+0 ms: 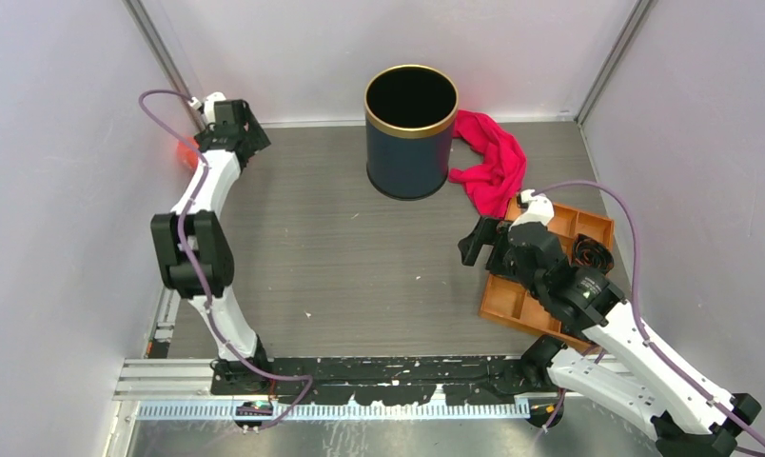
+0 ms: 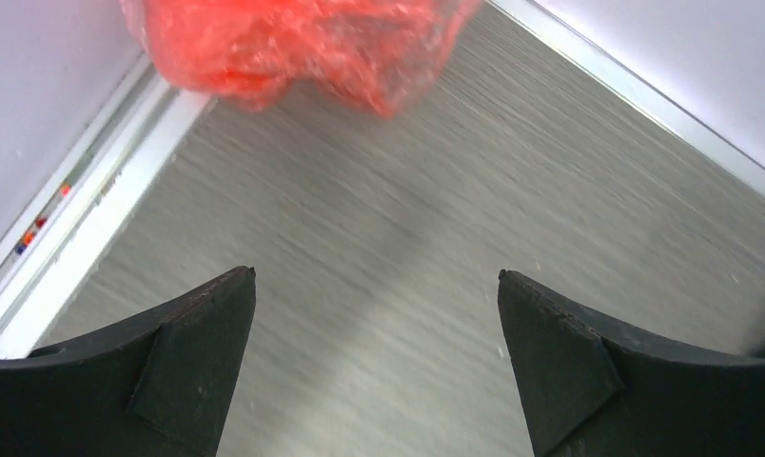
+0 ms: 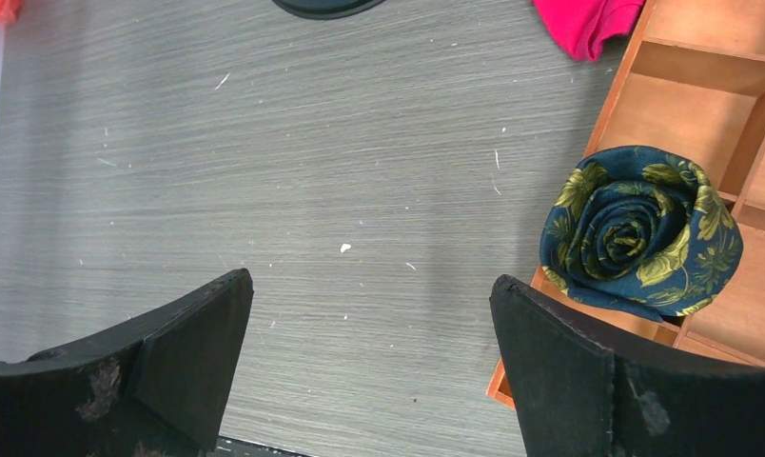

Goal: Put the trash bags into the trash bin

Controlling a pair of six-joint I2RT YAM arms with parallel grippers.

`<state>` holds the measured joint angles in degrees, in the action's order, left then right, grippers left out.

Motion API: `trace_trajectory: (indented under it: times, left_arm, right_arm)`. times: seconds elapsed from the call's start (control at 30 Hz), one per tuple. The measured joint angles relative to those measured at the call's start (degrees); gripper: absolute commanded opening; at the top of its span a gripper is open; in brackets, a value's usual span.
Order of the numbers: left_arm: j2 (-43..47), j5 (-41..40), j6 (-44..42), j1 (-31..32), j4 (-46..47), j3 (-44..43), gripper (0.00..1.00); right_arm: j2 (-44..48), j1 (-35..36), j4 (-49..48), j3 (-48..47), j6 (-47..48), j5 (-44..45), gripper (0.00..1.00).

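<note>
The trash bag point(image 2: 293, 48) is a crumpled red-pink film lying in the far left corner against the wall; in the top view only a small part of the bag point(image 1: 185, 152) shows beside my left arm. My left gripper point(image 2: 377, 276) hangs open above bare table a little short of the bag, with nothing between its fingers. The trash bin point(image 1: 410, 131), dark navy with a gold rim, stands upright at the back centre with a black inside. My right gripper point(image 3: 371, 278) is open and empty over the table, at the left edge of the orange tray.
A magenta cloth point(image 1: 493, 157) lies right of the bin. The orange compartment tray point(image 1: 550, 267) sits at the right under my right arm and holds a rolled dark blue floral cloth point(image 3: 640, 228). Walls close in the left, back and right sides.
</note>
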<state>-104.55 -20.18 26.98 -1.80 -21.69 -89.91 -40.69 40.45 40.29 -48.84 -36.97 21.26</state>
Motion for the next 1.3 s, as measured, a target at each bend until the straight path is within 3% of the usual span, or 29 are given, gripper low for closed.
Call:
trace_trajectory:
  times: [0.4, 0.8, 0.97, 1.1, 1.2, 1.3]
  left_arm:
    - [-25.07, -3.72, -6.27, -6.91, 2.86, -19.96, 1.00]
    - [-34.56, -9.92, -12.94, -7.82, 8.94, -28.81, 1.00]
    - [-40.30, -9.57, -13.66, -8.44, 8.90, -36.35, 0.98]
    - [-45.70, -7.32, -13.33, -9.29, 7.87, -43.58, 0.82]
    - [-47.41, -5.29, -12.28, -9.60, 6.95, -45.13, 0.61]
    - [-47.58, -2.73, -11.08, -9.75, 5.92, -45.07, 0.23]
  right_arm:
    - [-6.21, 0.02, -1.70, -0.13, 0.90, -3.15, 1.00]
    - [-11.37, 0.11, -3.45, 0.31, 2.49, -6.05, 1.00]
    - [-14.34, 0.11, -4.35, 0.35, 2.95, -6.40, 1.00]
    - [-17.42, 0.11, -5.29, 0.37, 3.21, -6.88, 1.00]
    - [-19.12, 0.11, -5.99, 0.42, 3.23, -7.32, 1.00]
    - [-19.74, 0.11, -6.12, 0.42, 3.23, -7.80, 1.00]
